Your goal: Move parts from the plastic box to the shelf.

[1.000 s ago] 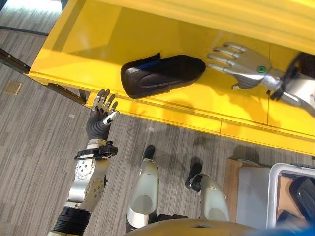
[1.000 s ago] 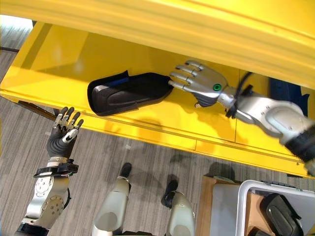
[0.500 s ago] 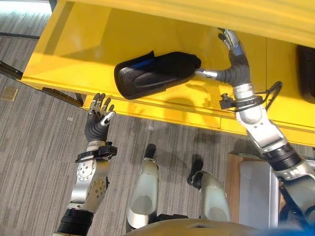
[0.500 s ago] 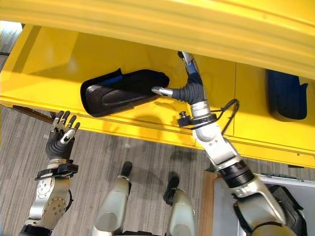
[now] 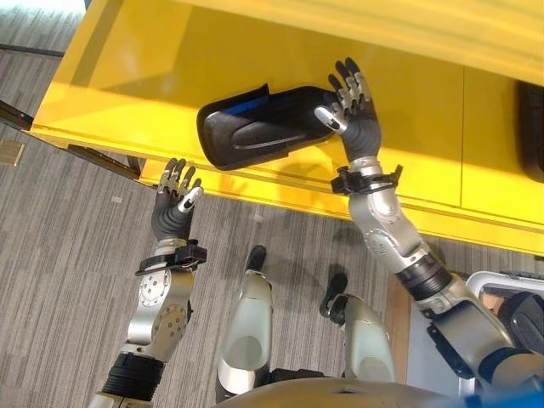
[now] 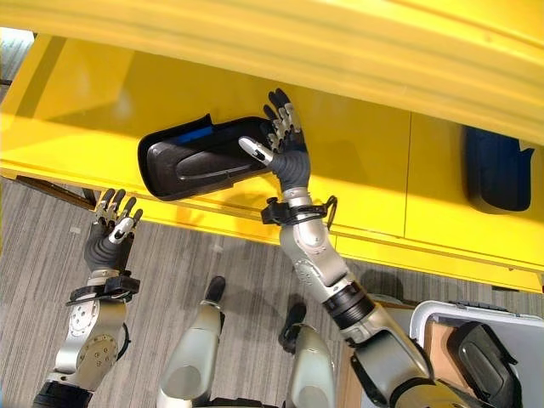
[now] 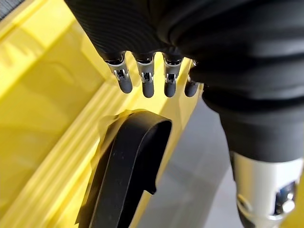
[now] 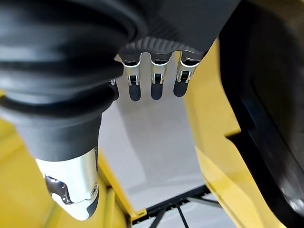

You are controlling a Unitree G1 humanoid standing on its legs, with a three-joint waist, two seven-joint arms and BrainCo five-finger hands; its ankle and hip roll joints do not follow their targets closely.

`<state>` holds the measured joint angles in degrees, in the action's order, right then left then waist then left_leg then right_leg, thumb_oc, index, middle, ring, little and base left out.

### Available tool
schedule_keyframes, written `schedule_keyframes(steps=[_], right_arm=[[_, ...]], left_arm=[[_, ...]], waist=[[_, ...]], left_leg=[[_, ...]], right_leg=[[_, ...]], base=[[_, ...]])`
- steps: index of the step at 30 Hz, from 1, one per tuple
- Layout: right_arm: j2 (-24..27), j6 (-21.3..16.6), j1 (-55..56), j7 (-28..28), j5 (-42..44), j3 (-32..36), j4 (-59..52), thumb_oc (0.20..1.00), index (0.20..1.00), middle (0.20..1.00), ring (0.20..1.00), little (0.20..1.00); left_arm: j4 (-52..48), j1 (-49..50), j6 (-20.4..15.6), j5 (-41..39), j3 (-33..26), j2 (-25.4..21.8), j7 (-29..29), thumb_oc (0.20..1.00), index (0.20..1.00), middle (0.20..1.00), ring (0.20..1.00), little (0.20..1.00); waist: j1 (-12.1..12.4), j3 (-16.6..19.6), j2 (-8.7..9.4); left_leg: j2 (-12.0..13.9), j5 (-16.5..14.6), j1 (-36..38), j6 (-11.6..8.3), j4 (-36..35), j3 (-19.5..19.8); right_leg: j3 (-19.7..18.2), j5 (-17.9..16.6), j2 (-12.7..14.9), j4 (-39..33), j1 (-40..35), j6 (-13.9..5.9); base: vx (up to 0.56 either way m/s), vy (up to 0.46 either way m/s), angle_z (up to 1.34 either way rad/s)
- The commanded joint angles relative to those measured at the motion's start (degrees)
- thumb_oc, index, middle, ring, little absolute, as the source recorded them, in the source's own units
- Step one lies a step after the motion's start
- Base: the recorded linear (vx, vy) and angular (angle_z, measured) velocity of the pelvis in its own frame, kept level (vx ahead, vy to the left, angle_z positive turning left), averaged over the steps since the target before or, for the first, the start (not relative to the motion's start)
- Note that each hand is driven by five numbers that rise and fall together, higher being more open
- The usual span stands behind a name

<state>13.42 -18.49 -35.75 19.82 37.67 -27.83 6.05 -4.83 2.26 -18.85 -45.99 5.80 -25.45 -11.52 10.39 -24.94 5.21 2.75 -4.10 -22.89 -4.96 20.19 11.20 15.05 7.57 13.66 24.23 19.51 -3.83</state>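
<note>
At the lower left of the left eye view, the left hand is raised with its fingers straight and spread, holding nothing, just below the front lip of the yellow shelf. It sits close enough to that lip that a careless lift could knock it.

In the upper middle of the frame lies the black part, resting on the shelf with its broad end toward the left and near the front edge. The right hand is at its narrow right end, fingers straight and fanned, thumb reaching toward the part; it grips nothing, and whether it touches the part I cannot tell. A sideways brush from here could slide the part toward the front lip and tip it to the floor.

At the upper right another dark part already sits on the shelf. At the lower right, the plastic box holds more parts.
</note>
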Motion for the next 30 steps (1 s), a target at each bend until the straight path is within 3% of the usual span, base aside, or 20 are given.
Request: schedule_keyframes(steps=[1,8,11,15,17,21,22,30], right_arm=[[0.5,-4.1,-2.6,-0.3,-0.6,1.5,-3.3,1.0,1.0,1.0,1.0,1.0],[4.4,-6.8,5.6,-3.8,-2.8,3.6,-13.3,1.0,1.0,1.0,1.0,1.0],[8.4,-8.8,13.3,-8.1,0.3,7.1,-18.5,1.0,1.0,1.0,1.0,1.0],[10.8,-9.5,16.6,-9.8,0.4,8.5,-19.6,1.0,1.0,1.0,1.0,1.0],[12.4,-10.3,18.5,-10.6,0.7,8.8,-20.0,1.0,1.0,1.0,1.0,1.0],[13.4,-10.5,19.9,-11.3,1.1,9.7,-20.1,1.0,1.0,1.0,1.0,1.0],[13.9,-10.4,20.1,-11.6,1.4,9.1,-19.8,1.0,1.0,1.0,1.0,1.0],[16.3,-9.9,21.9,-13.0,1.3,10.2,-19.2,1.0,1.0,1.0,1.0,1.0]], left_arm=[[-4.4,1.5,-1.4,4.8,-0.8,-2.9,-0.7,1.0,1.0,1.0,1.0,1.0],[-4.4,-2.5,-2.0,28.5,-6.3,-8.5,-8.0,1.0,1.0,1.0,1.0,1.0],[-2.1,-7.4,-1.0,49.4,-9.1,-18.5,-15.7,1.0,1.0,1.0,1.0,1.0],[-0.2,-10.4,0.5,64.0,-7.7,-28.7,-17.2,1.0,1.0,1.0,1.0,1.0],[0.7,-14.5,1.1,73.7,-3.7,-37.3,-18.4,1.0,1.0,1.0,1.0,1.0],[1.5,-18.4,1.2,78.2,0.5,-42.5,-18.1,1.0,1.0,1.0,1.0,1.0],[2.1,-21.2,1.8,81.7,3.6,-45.7,-18.3,1.0,1.0,1.0,1.0,1.0],[5.6,-37.7,1.2,91.7,24.2,-56.1,-14.5,1.0,1.0,1.0,1.0,1.0]], waist=[[0.2,0.7,0.16],[-1.9,1.5,0.63],[-4.7,2.8,1.13],[-6.3,3.2,1.15],[-7.7,3.4,0.86],[-8.8,3.4,0.56],[-9.7,3.3,0.32],[-11.9,2.4,-0.74]], left_leg=[[1.0,-2.5,1.9,1.47,-0.7,1.4],[1.8,-3.3,2.9,1.33,-0.6,-0.5],[2.5,-3.0,3.8,0.89,-1.3,-2.5],[3.1,-3.1,4.5,0.48,-1.3,-3.7],[3.5,-3.6,5.2,0.25,-1.0,-4.6],[3.5,-3.3,5.3,0.16,-0.9,-5.2],[3.6,-3.5,5.6,0.04,-0.7,-5.7],[4.3,-3.6,6.2,-0.36,-0.1,-7.1]], right_leg=[[-5.6,-2.7,3.2,-4.9,-6.8,-3.66],[-7.4,-2.9,2.7,-5.8,-6.6,-3.82],[-9.3,-3.8,2.2,-7.3,-6.0,-4.16],[-10.3,-4.1,1.9,-7.7,-5.7,-4.48],[-11.3,-3.9,1.6,-7.7,-5.7,-4.81],[-12.2,-4.4,1.7,-7.7,-5.2,-4.99],[-12.5,-4.4,1.7,-7.7,-5.2,-5.07],[-13.9,-4.6,1.7,-7.4,-4.6,-5.53]], base=[[0.0,0.0,0.0],[0.0,0.032,-0.11],[-0.01,0.062,-0.46],[0.0,0.017,-0.32],[0.01,0.026,-0.14],[0.0,0.026,-0.2],[-0.01,0.025,-0.19],[0.0,0.012,-0.09]])
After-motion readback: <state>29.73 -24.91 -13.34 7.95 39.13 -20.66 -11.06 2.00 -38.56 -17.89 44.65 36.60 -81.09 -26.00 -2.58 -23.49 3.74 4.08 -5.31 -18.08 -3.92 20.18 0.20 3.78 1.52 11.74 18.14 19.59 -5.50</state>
